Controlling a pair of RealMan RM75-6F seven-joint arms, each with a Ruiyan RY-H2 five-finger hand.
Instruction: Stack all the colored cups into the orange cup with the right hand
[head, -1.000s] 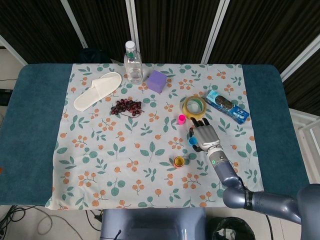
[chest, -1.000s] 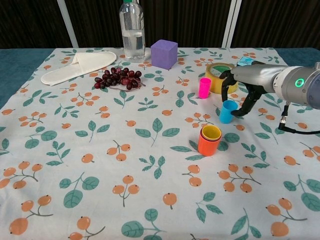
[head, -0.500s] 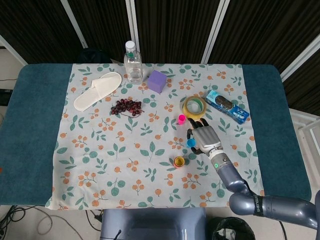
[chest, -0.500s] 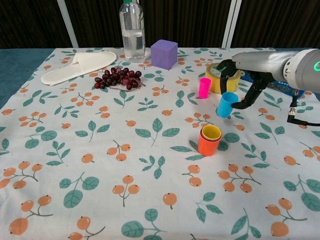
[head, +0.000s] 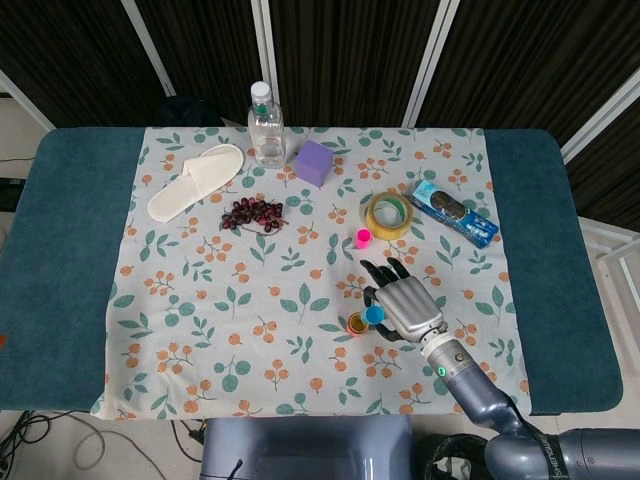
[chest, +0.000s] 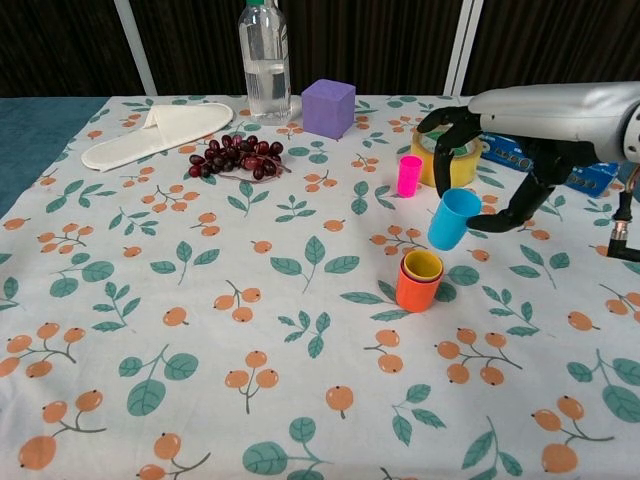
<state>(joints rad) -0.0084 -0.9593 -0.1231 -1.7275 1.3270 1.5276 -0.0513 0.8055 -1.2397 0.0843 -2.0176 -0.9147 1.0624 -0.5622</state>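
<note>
My right hand holds a blue cup in the air, tilted, just above and right of the orange cup. A yellow cup is nested inside the orange cup, which stands on the cloth right of centre. Further back a pink cup stands upright beside the tape roll. The left hand does not appear in either view.
A yellow tape roll and a blue biscuit packet lie behind the hand. A purple block, water bottle, grapes and white slipper sit along the back of the floral cloth.
My right hand lifted the blue cup off the cloth and carried it nearer, to just above the orange cup. The cup now tilts.
</note>
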